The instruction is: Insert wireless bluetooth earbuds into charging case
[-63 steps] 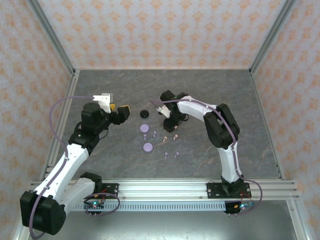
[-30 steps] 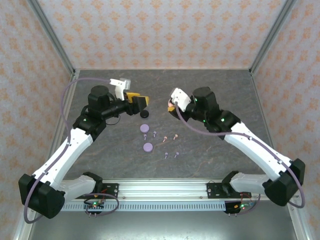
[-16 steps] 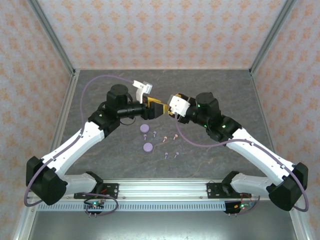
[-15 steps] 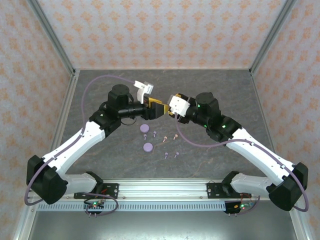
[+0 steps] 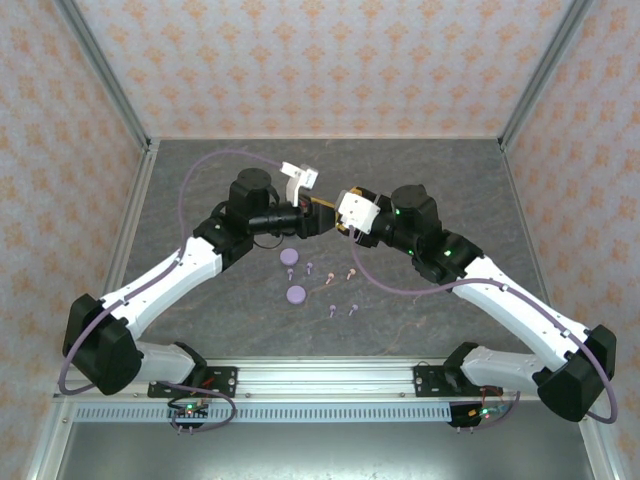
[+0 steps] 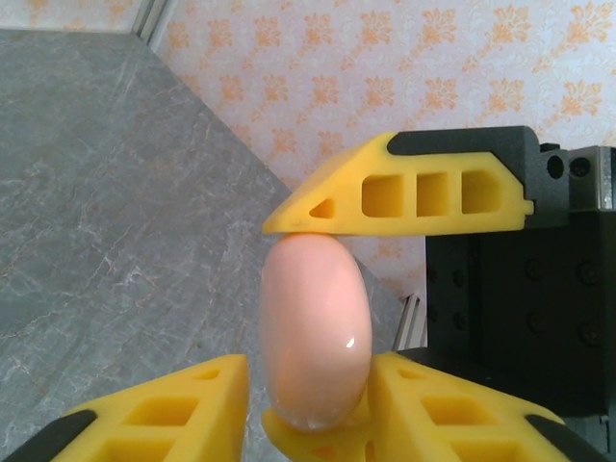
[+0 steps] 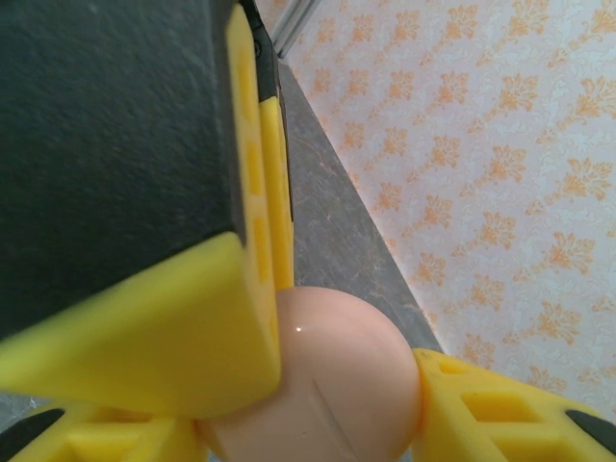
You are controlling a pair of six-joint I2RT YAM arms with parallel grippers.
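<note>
Top external view: left gripper (image 5: 322,208) and right gripper (image 5: 340,218) met nose to nose in the air above the grey table (image 5: 450,180), something small between them.

Left wrist view: it was the pink charging case (image 6: 313,332), a smooth oval shell, shut as far as could be seen.
- Right gripper clamped on the case end to end, one yellow finger on its upper end and the other under its lower end.
- Left gripper's own fingers flanked the case's two long sides. One looked to be touching; the other showed a sliver of gap. Could not tell whether this hand had a real hold.

Earbuds (image 5: 351,271): loose on the table, below the case and toward the arm bases from it, scattered beside two lilac discs (image 5: 296,294). None in the case, none in either gripper.

Step in hand, as judged: the left hand taking a second hold on the case, either to receive it or to brace it for opening.

Doing it well:
- Close the left fingers squarely across the case's waist, pads flat and centred. A rounded glossy shell squirts out of an off-centre pinch.
- Right hand should not let go until the left is plainly firm.
- If the aim is opening, each hand should sit on a different half, clear of the lid seam.
- Close slowly; two grips fighting could twist the case loose onto the earbuds below it.
</note>
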